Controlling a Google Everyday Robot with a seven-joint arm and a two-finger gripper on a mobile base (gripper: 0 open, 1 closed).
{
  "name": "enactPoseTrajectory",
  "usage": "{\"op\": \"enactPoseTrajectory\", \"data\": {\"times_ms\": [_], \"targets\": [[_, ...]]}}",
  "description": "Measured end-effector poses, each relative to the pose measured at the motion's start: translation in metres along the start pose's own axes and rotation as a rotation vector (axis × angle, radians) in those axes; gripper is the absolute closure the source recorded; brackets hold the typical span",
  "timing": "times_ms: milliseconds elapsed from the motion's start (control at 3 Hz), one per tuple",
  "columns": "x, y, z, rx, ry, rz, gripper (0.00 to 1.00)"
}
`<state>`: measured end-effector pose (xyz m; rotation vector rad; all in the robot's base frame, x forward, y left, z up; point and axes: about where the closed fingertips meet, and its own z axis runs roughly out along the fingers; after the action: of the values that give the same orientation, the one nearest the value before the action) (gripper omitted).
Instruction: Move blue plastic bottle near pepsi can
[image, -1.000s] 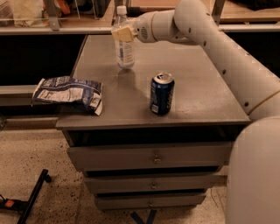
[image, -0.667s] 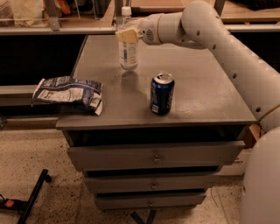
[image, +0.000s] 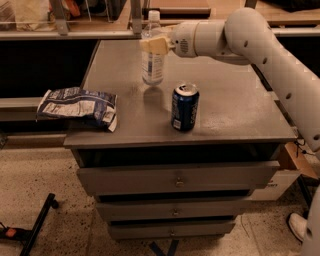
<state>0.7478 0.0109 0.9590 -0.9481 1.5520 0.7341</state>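
The blue plastic bottle (image: 152, 62), clear with a white cap and a white-and-blue label, stands upright at the back middle of the grey cabinet top (image: 235, 100). Its base looks just above the surface. My gripper (image: 156, 45) reaches in from the right and is shut on the bottle's upper part, with a cream finger (image: 152, 46) across its front. The pepsi can (image: 185, 107), dark blue with a silver top, stands upright nearer the front edge, a short way to the front right of the bottle.
A blue-and-white chip bag (image: 77, 105) lies at the cabinet top's left front corner, overhanging the edge. Drawers (image: 175, 180) sit below. A shelf rail (image: 65, 34) runs behind. A cardboard box (image: 295, 160) stands on the floor to the right, and a black stand (image: 37, 225) lies at the lower left.
My gripper has moved right and slightly toward the front with the bottle in it, bringing it closer to the pepsi can. The can and the chip bag have not moved.
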Motion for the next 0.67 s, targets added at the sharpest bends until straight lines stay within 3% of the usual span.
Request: {"op": "enactPoseTrajectory", "data": {"times_ms": [667], "targets": [[0.002, 0.019, -0.03, -0.072, -0.013, -0.026, 1.0]]}}
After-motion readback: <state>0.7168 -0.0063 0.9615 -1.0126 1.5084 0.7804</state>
